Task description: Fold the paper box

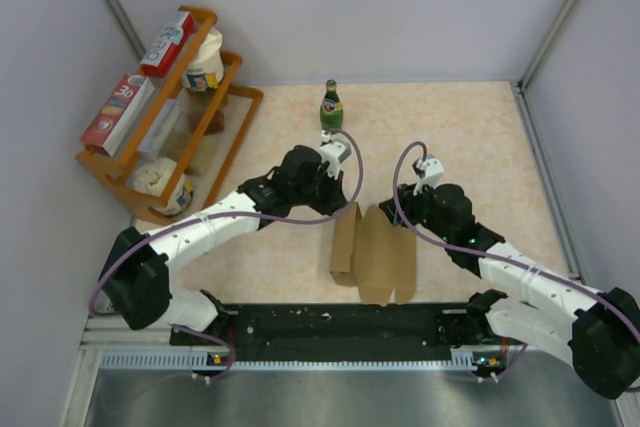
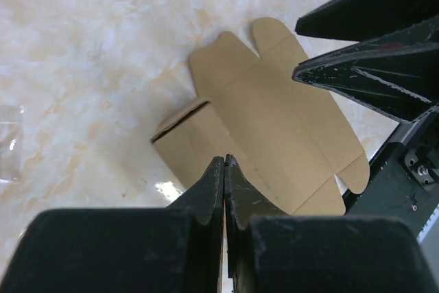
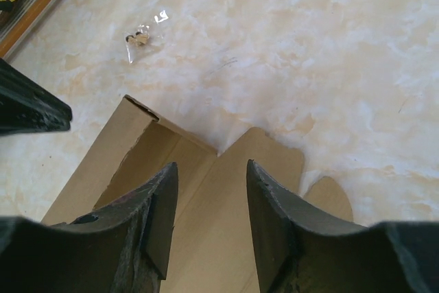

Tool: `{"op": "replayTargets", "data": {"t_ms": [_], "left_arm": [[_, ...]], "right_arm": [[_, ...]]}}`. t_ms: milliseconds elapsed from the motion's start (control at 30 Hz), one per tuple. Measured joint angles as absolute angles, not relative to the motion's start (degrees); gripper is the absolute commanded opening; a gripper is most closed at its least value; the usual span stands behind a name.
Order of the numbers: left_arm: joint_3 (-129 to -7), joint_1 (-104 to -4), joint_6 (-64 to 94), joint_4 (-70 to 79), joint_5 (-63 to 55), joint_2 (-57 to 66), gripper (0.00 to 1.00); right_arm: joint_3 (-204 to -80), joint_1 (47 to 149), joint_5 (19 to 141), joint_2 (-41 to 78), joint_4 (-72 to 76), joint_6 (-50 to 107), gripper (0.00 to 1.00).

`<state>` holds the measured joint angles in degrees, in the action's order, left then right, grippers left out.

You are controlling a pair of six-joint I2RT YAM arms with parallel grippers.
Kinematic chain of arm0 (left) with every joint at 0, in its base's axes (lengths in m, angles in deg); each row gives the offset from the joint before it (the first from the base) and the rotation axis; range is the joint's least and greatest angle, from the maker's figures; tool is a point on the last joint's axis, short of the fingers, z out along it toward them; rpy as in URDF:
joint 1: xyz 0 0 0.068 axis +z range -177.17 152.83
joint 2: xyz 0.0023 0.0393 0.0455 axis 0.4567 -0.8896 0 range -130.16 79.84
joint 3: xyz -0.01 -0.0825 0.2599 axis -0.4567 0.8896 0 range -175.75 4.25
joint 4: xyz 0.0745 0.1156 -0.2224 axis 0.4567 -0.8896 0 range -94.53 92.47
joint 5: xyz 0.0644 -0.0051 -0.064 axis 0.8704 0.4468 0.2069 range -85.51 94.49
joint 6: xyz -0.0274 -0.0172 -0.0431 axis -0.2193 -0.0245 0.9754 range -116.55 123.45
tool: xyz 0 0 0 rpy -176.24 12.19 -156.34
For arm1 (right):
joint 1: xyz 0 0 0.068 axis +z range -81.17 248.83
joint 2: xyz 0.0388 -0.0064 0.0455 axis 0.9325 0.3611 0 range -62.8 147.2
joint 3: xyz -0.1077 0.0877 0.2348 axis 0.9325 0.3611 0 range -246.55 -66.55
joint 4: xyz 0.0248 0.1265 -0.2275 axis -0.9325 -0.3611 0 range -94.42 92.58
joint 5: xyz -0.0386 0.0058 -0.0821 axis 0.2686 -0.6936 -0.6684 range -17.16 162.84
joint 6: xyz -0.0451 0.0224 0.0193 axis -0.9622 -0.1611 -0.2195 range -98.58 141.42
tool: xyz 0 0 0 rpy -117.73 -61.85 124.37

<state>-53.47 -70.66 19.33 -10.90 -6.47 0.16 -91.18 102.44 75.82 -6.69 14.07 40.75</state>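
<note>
Two grippers hang over the plain brown cardboard box [image 1: 375, 257], a partly folded die-cut sheet lying on the beige marbled table [image 1: 480, 137], at 6 o'clock from the small green glass bottle [image 1: 331, 107]. I see the left gripper [image 2: 224, 164] at the sheet's 10 o'clock, jaws pressed together. The right gripper [image 3: 209, 169], at 2 o'clock, has jaws apart, clamping nothing.

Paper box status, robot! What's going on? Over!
Left gripper shut, right gripper open, both at the paper box. Box lies partly folded, one side raised. Green bottle stands clear behind.
</note>
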Motion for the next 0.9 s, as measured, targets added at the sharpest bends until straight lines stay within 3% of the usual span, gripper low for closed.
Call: {"op": "replayTargets", "data": {"t_ms": [400,900], "left_arm": [[-54.5,-76.3,18.3,-14.3,-3.0,-3.0,0.00],[-54.6,-78.4,18.3,-14.7,-2.1,-6.4,0.00]], "right_arm": [[-89.4,102.4,74.3,-11.4,12.4,42.2,0.34],[-88.3,102.4,71.5,-15.1,10.8,42.1,0.33]]}}
